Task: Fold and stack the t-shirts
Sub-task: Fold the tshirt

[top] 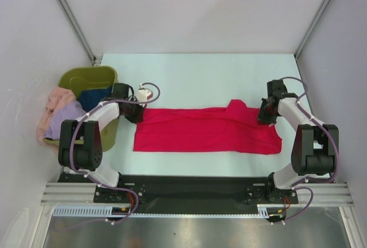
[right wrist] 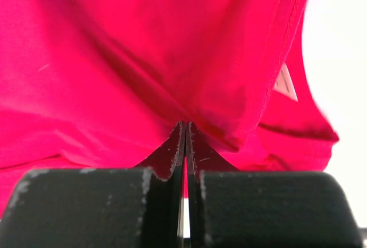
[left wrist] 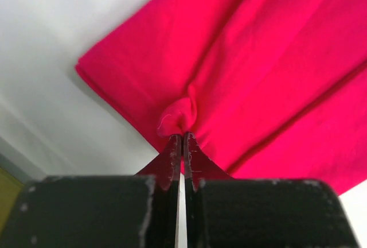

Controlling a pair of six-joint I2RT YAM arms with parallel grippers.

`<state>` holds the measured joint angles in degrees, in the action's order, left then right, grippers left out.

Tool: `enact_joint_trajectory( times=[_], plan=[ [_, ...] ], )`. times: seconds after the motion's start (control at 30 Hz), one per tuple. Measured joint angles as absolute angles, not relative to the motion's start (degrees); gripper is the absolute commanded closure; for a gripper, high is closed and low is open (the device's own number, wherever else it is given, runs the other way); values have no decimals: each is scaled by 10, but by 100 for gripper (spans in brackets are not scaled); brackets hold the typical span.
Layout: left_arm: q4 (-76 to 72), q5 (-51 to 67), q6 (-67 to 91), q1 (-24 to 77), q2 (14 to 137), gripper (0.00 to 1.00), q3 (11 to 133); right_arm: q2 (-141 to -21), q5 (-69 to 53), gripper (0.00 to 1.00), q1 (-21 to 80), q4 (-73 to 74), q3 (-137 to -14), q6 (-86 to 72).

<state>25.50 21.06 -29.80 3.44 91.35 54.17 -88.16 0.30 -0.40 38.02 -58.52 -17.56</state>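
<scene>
The red t-shirt (top: 206, 130) lies folded into a long strip across the middle of the table. My left gripper (top: 135, 113) is shut on its far left corner; in the left wrist view (left wrist: 182, 135) a small bunch of red cloth (left wrist: 175, 119) sticks out past the tips. My right gripper (top: 265, 115) is shut on the cloth at the right end, near the neck label (right wrist: 285, 82); in the right wrist view (right wrist: 186, 124) the tips are pinched on a fold. A sleeve (top: 236, 109) sticks up at the far edge. The lavender (top: 64, 116), peach-pink (top: 56, 100) and dark blue (top: 94, 96) shirts are in the tub.
The olive-green tub (top: 86, 78) stands at the left edge of the table, beside my left arm. A small white part of the arm shows just behind the left gripper. Grey walls close in the table on the left, right and back.
</scene>
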Motion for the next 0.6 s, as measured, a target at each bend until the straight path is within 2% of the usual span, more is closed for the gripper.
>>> enact_joint_trajectory(
  times=[0.1,0.23,0.3,0.33,0.37,0.4,0.43,0.47,0.53,0.6],
  plan=[
    [259,210,-321,34,902,90,521,-882,13,100,-3,378,-561,-184],
    [262,213,-360,29,884,86,512,-882,27,99,-8,375,-553,-190],
    [263,215,-378,20,877,82,512,-882,34,92,-13,374,-553,-194],
    [265,215,-386,16,875,73,512,-882,36,77,-15,374,-553,-195],
    [269,215,-398,12,873,67,513,-882,38,72,-17,374,-553,-198],
    [277,214,-411,9,872,62,515,-882,42,70,-18,375,-553,-197],
    [285,215,-425,7,872,52,517,-882,45,67,-20,376,-553,-196],
    [299,216,-438,6,872,49,520,-881,48,67,-21,379,-553,-195],
    [328,221,-462,5,872,44,530,-878,51,66,-22,392,-558,-194],
    [364,233,-484,1,872,43,548,-866,51,61,-20,402,-571,-189]
  ],
)
